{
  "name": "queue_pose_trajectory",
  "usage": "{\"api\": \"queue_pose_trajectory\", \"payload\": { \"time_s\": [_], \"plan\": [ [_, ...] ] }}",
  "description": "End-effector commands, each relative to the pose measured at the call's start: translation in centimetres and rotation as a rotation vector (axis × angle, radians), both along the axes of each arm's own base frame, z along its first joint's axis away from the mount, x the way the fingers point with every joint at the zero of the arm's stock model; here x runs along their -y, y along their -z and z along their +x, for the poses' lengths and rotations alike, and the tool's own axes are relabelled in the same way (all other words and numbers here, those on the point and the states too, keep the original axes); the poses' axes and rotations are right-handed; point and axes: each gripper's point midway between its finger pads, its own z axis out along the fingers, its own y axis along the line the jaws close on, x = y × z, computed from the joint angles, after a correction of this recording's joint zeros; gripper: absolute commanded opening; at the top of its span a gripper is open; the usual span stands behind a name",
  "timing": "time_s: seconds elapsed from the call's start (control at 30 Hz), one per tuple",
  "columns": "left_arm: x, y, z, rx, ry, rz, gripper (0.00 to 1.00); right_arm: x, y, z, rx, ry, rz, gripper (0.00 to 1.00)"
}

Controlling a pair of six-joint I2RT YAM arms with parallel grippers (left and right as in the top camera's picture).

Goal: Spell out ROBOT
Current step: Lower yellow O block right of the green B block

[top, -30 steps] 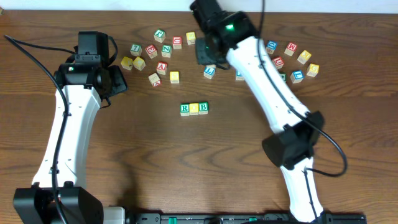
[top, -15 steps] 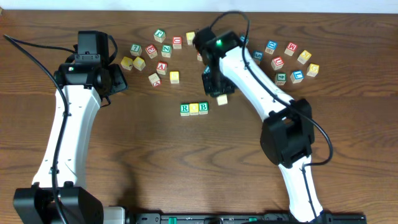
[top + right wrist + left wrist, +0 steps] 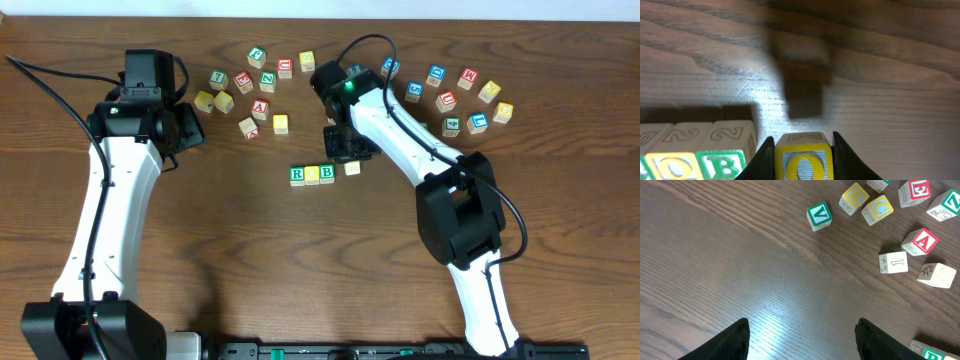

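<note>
The right gripper point(image 3: 802, 150) pinches a yellow-edged wooden cube lettered O point(image 3: 802, 164), one finger pressed to each side face and the letter turned toward the wrist camera. From overhead this cube point(image 3: 352, 168) sits just at 3 o'clock of the row of three wooden letter cubes reading R, O, B point(image 3: 312, 175). A thin gap shows between it and the B, and its shadow falls apart from it on the dark wood-grain table point(image 3: 250, 260).

The left gripper point(image 3: 802, 340) hangs with its fingers spread wide over bare wood and nothing between them, out toward 9 o'clock of the row and well apart from it. In its wrist view a green V cube point(image 3: 819, 216) and a red A cube point(image 3: 920, 241) lie toward 12 to 2 o'clock.

The loose letter cubes point(image 3: 268, 82) crowd near the table's far edge, from 11 to 2 o'clock of the row. Bare wood stretches from 6 round to 9 o'clock of the row. The right arm's white links span the side from 1 to 5 o'clock.
</note>
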Motion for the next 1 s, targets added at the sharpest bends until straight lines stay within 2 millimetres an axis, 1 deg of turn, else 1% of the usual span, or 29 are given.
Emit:
{"api": "queue_pose_trajectory", "payload": {
  "time_s": [0.0,0.13,0.2,0.3,0.63,0.73,0.83,0.97],
  "plan": [
    [-0.4,-0.2,0.4,0.004,-0.001,0.016,0.67,-0.6,1.0,-0.8,-0.013,0.011,-0.006,0.19],
    [-0.4,-0.2,0.4,0.004,-0.001,0.016,0.67,-1.2,1.2,-1.1,-0.010,0.003,-0.004,0.20],
    [-0.4,-0.2,0.4,0.004,-0.001,0.016,0.67,-1.3,1.2,-1.3,-0.011,-0.001,-0.004,0.23],
    [-0.4,-0.2,0.4,0.004,-0.001,0.016,0.67,-1.3,1.2,-1.4,-0.013,-0.002,-0.005,0.27],
    [-0.4,-0.2,0.4,0.004,-0.001,0.016,0.66,-1.3,1.2,-1.7,-0.032,-0.002,-0.001,0.35],
    [-0.4,-0.2,0.4,0.004,-0.001,0.016,0.67,-1.3,1.1,-1.7,-0.031,-0.002,0.001,0.35],
    [-0.4,-0.2,0.4,0.004,-0.001,0.016,0.67,-1.4,0.2,-1.5,-0.023,0.001,0.015,0.34],
    [-0.4,-0.3,0.5,0.008,-0.001,0.016,0.67,-1.3,-2.2,-0.9,0.007,0.000,0.034,0.34]
  ]
}}
